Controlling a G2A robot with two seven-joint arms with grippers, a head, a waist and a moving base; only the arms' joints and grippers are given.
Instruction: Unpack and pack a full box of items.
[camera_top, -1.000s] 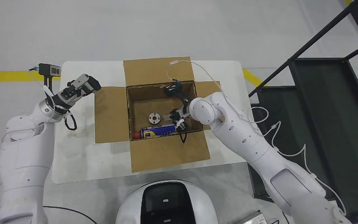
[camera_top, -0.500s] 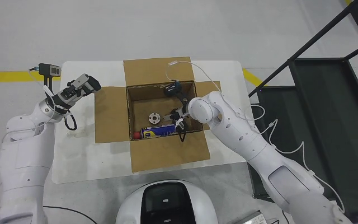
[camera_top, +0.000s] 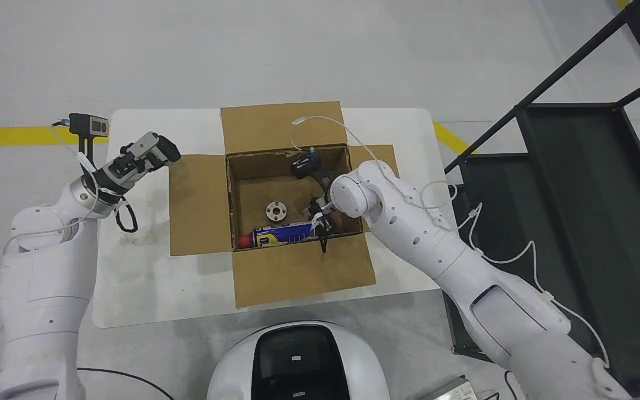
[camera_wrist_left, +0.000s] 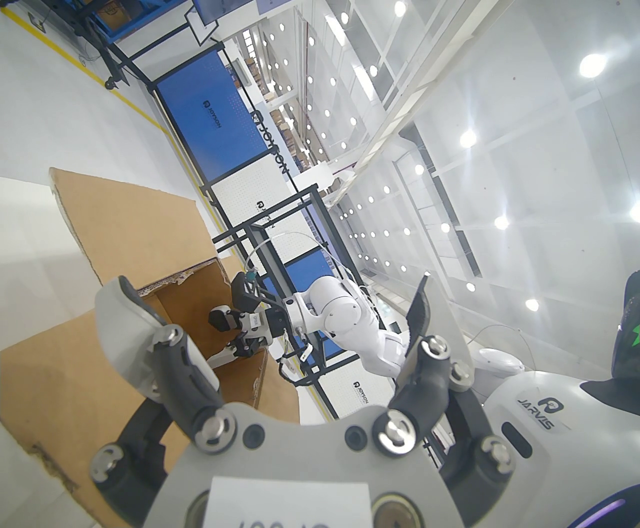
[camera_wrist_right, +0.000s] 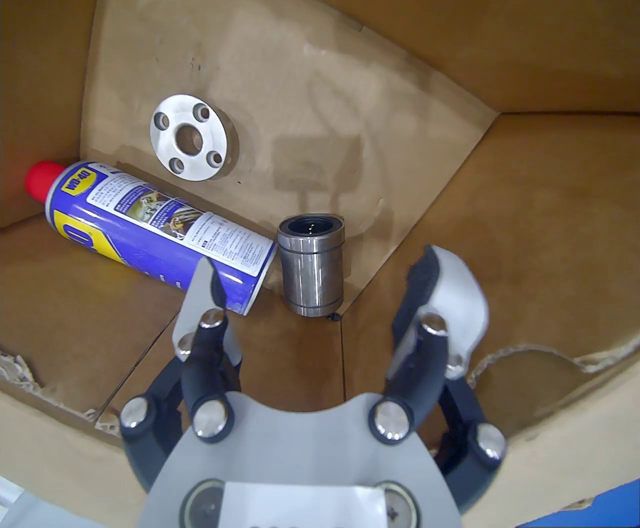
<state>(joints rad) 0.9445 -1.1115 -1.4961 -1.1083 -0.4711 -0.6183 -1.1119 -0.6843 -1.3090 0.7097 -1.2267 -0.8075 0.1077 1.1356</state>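
Observation:
An open cardboard box (camera_top: 355, 268) sits mid-table with its flaps spread. Inside it lie a blue spray can with a red cap (camera_wrist_right: 150, 225) (camera_top: 284, 235), a round metal flange with holes (camera_wrist_right: 188, 137) (camera_top: 274, 211) and a steel cylinder bushing (camera_wrist_right: 311, 265) on its side. My right gripper (camera_wrist_right: 320, 280) (camera_top: 318, 205) hangs open inside the box, just above the bushing and the can's flat end, holding nothing. My left gripper (camera_wrist_left: 270, 310) (camera_top: 160, 150) is open and empty, raised off the table's left side, left of the box's left flap (camera_top: 198, 205).
The white table (camera_top: 150, 280) has bare surface left of and in front of the box. A black metal frame (camera_top: 560, 130) stands to the right of the table. A white cable (camera_top: 330, 118) loops over the box's far flap.
The right arm has shifted slightly left over the box, its cable swinging with it. The left arm and the items in the box have not moved.

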